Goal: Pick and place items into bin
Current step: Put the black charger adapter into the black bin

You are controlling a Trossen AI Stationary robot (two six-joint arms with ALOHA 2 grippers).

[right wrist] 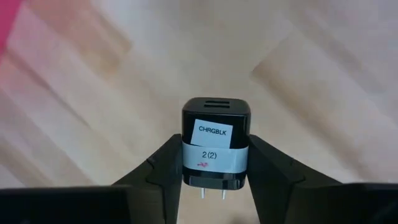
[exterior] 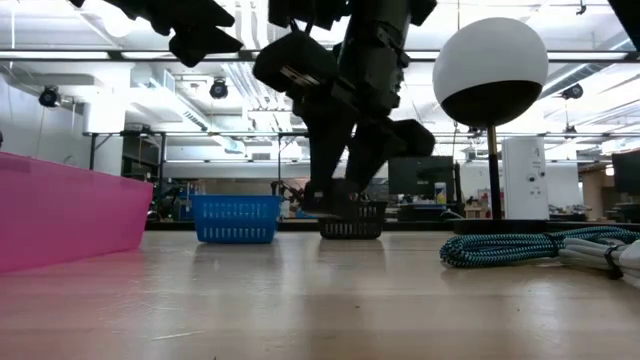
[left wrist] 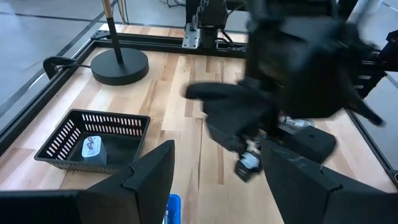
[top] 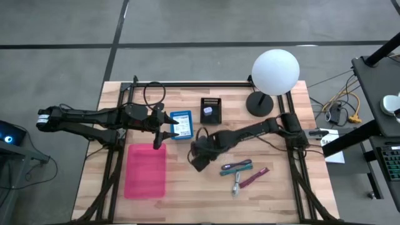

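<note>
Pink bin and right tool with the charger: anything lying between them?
In the high view, only bare wood lies between the pink bin and the right tool, which grips a black charger.

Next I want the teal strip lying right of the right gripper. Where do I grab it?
Once the right gripper drops its black charger, come straight down on the teal strip: it lies flat, so pinch across its narrow width near mid-length, probably clear of the magenta strip.
</note>
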